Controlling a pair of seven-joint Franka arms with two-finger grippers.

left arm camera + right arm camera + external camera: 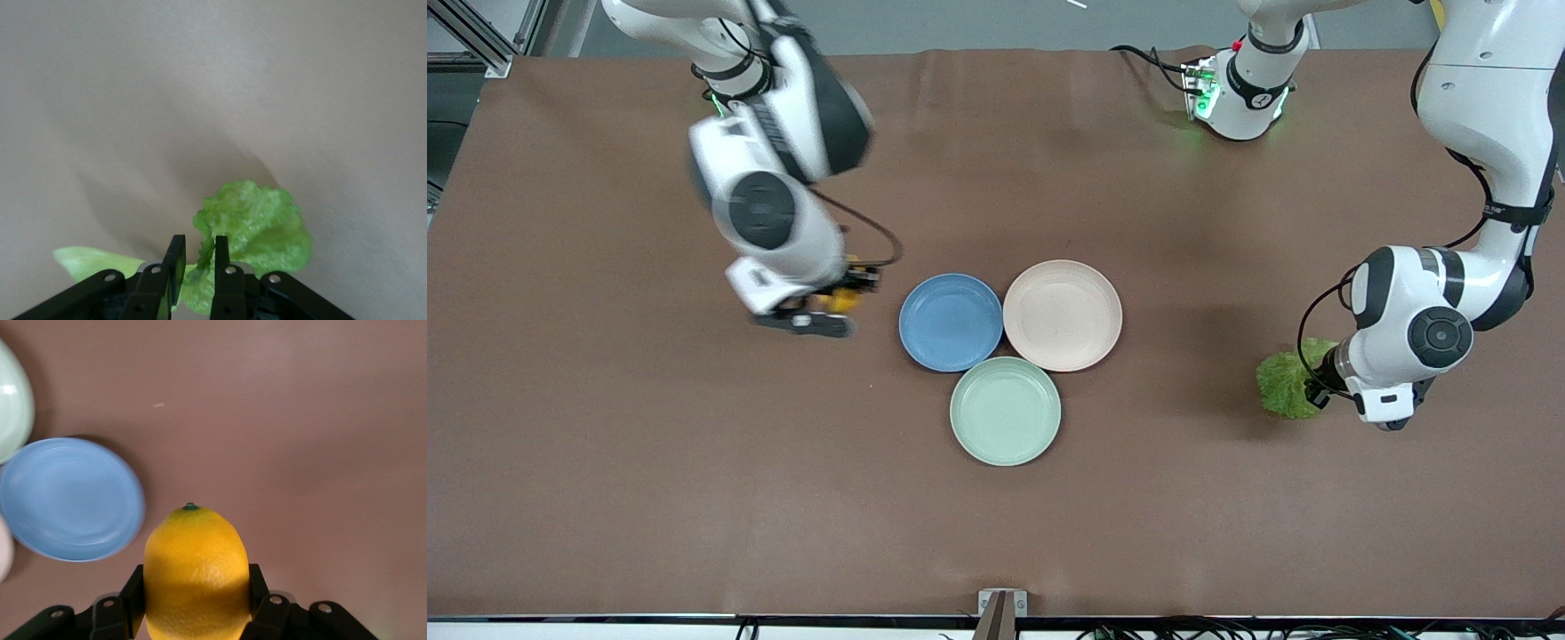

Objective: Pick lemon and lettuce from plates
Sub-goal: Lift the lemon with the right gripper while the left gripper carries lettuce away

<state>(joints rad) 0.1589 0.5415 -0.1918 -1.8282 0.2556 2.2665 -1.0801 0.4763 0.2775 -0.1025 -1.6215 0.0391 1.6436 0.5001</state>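
Observation:
My right gripper point(838, 298) is shut on the yellow lemon point(193, 570) and holds it above the bare table beside the blue plate point(950, 321), toward the right arm's end. The blue plate and the beige-pink plate point(1062, 315) hold nothing. The green lettuce point(1283, 384) is above the table at the left arm's end. My left gripper point(1316, 388) holds it low over the table. In the left wrist view the jaws stand a little apart point(198, 250). A fold of the lettuce point(257, 223) rises between them against one finger.
A pale mint-green plate point(1005, 411) sits nearer the front camera, touching the blue and beige-pink plates. It also shows in the right wrist view point(10, 407) beside the blue plate point(70, 499). Brown table cloth surrounds the plates.

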